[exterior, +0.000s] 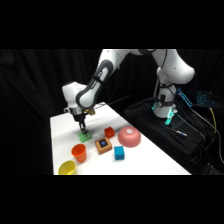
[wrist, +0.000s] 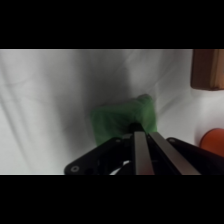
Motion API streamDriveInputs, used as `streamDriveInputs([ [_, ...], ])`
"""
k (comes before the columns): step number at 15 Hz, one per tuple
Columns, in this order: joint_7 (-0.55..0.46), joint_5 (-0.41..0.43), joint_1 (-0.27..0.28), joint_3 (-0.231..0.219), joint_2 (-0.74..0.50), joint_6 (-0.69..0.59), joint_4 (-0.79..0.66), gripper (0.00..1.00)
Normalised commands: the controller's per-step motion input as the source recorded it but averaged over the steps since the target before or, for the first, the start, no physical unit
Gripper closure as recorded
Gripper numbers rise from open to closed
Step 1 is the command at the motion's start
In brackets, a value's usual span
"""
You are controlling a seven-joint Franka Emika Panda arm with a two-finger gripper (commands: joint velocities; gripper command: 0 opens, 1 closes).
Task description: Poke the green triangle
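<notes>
My gripper [exterior: 81, 121] is straight above the green triangle [wrist: 123, 117], tips down on its near edge in the wrist view, so the poke is under way. My jaws look pressed together, holding nothing. The triangle is a small flat light-green block, squarish, on the tabletop [exterior: 145, 160] left of the red block [exterior: 109, 132].

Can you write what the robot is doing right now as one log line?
phase: poking | gripper: shut, tip down on green triangle | red block: untouched, apart
</notes>
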Motion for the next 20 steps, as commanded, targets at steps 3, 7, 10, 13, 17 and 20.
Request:
streamDriveInputs([
  [3,-0.01,0.067,-0.073,0.067,0.39,-0.08,0.43,0.98],
  [7,0.0,-0.004,-0.03,0.007,0.12,-0.08,0.16,0.98],
  [10,0.01,-0.046,0.014,-0.034,-0.34,-0.03,-0.21,0.96],
  [13,0.08,-0.062,0.068,-0.061,-0.62,-0.04,-0.43,0.69],
  [17,0.11,-0.083,0.108,-0.079,-0.68,-0.17,-0.43,0.27],
  [20,0.15,-0.13,0.147,-0.111,-0.59,-0.23,-0.32,0.0],
])
